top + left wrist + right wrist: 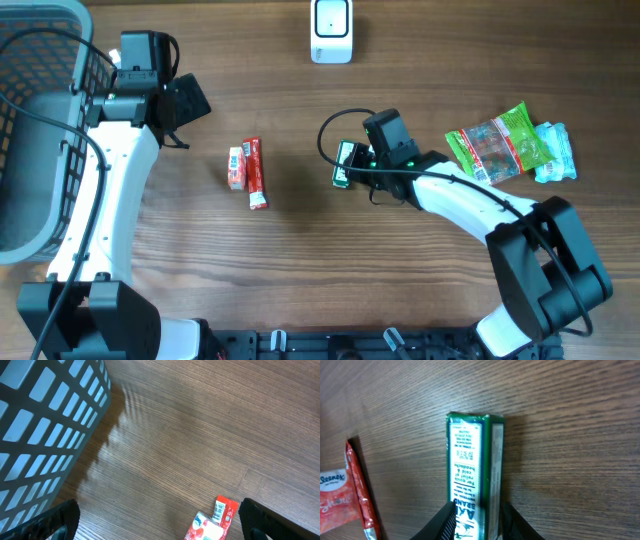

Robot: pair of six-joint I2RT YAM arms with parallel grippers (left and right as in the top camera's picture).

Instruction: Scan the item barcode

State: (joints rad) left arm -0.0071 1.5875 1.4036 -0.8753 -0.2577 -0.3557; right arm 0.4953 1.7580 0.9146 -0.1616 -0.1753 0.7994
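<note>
We see our right gripper [475, 521] clamped on the green medicine box [472, 465], our left gripper [160, 520] spread wide near the basket [40, 420].

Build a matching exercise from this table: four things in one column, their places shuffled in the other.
Things:
1. basket
2. scanner
3. green box
4. snack bag

Places:
A. gripped by the right tool
B. far edge, middle
C. left edge
D. lying on the right side

Pairs: 1-C, 2-B, 3-A, 4-D
</note>
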